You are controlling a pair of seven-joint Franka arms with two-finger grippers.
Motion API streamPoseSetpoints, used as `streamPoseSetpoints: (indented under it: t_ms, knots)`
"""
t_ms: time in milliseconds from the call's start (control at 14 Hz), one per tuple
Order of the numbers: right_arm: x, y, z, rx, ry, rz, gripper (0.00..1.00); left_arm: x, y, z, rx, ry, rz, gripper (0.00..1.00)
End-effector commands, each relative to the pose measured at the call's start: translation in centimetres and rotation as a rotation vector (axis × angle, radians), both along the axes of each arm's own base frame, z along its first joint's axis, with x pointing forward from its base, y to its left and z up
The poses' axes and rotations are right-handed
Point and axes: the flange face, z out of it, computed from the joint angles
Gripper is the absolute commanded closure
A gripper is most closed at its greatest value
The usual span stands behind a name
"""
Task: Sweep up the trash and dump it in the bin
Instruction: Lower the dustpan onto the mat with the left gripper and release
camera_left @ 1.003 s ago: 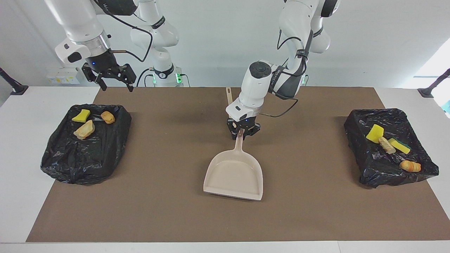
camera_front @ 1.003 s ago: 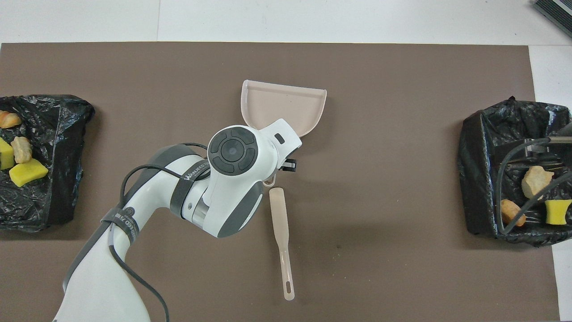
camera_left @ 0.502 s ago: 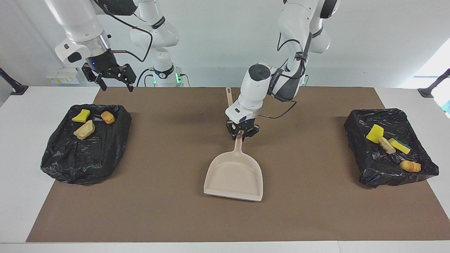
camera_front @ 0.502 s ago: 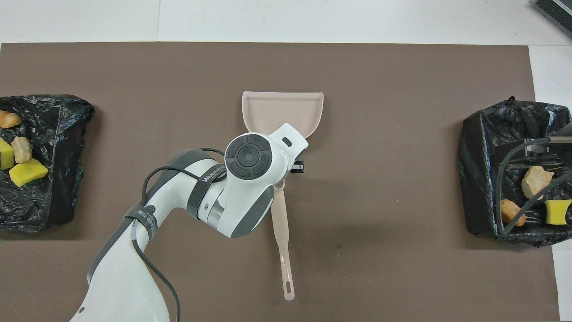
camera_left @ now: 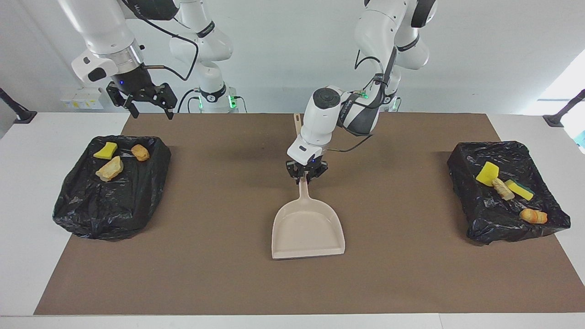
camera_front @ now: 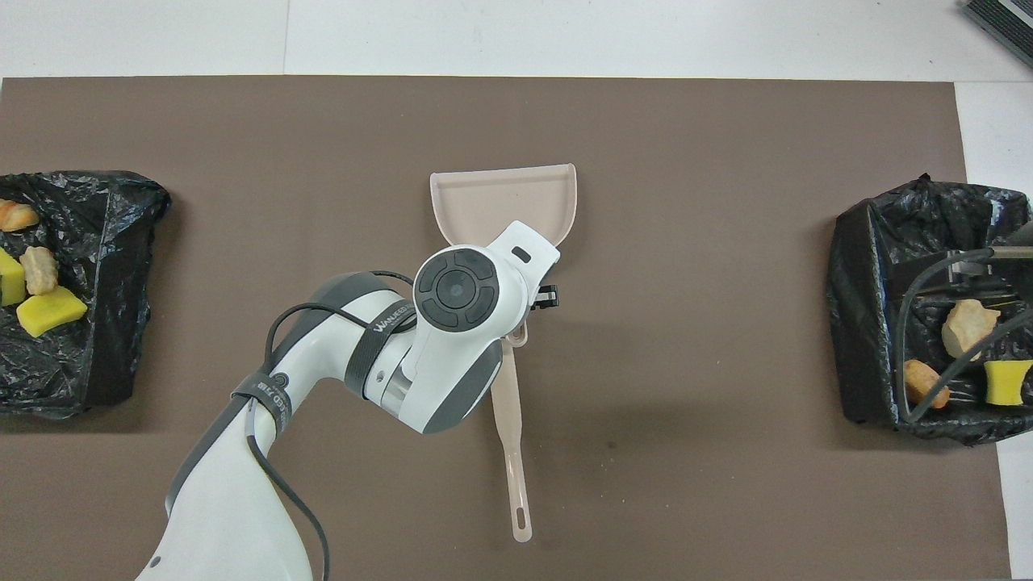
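My left gripper (camera_left: 305,178) sits at the beige dustpan's (camera_left: 307,228) handle; I cannot tell whether its fingers grip it or how far apart they stand. My right gripper's (camera_left: 145,104) fingers hang wide open, empty, over one black-lined bin (camera_left: 112,194) holding three trash scraps (camera_left: 109,168). Four more scraps (camera_left: 502,188) lie in the other bin (camera_left: 502,214). The dustpan lies flat on the counter (camera_left: 228,274), its long axis running straight away from the left fingers, mouth pointing away from the robots.

Trash (camera_left: 506,188): seven yellow sponge and tan-orange lumps, lay in two black-lined bins (camera_left: 507,219), well apart from both grippers' fingers.
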Motion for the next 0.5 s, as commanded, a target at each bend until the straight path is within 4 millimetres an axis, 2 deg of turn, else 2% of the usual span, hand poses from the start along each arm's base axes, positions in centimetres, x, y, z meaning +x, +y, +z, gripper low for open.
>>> streamPoseSetpoints:
  t_ms: [0, 215, 358, 430]
  knots:
    - [-0.2, 0.0, 0.2, 0.001, -0.009, -0.014, 0.0, 0.5, 0.7, 1.6, -0.008, -0.004, 0.001, 0.0]
    - [-0.2, 0.0, 0.2, 0.001, -0.009, -0.014, 0.0, 1.1, 2.8, 4.5, -0.003, -0.005, 0.015, 0.0]
    - [-0.2, -0.1, 0.2, 0.001, -0.009, -0.016, 0.0, 1.2, 3.3, 5.6, 0.008, -0.002, 0.016, 0.0]
    - [-0.2, 0.0, 0.2, 0.001, -0.01, -0.014, 0.0, 1.8, 4.5, 6.3, 0.008, -0.006, 0.034, 0.0]
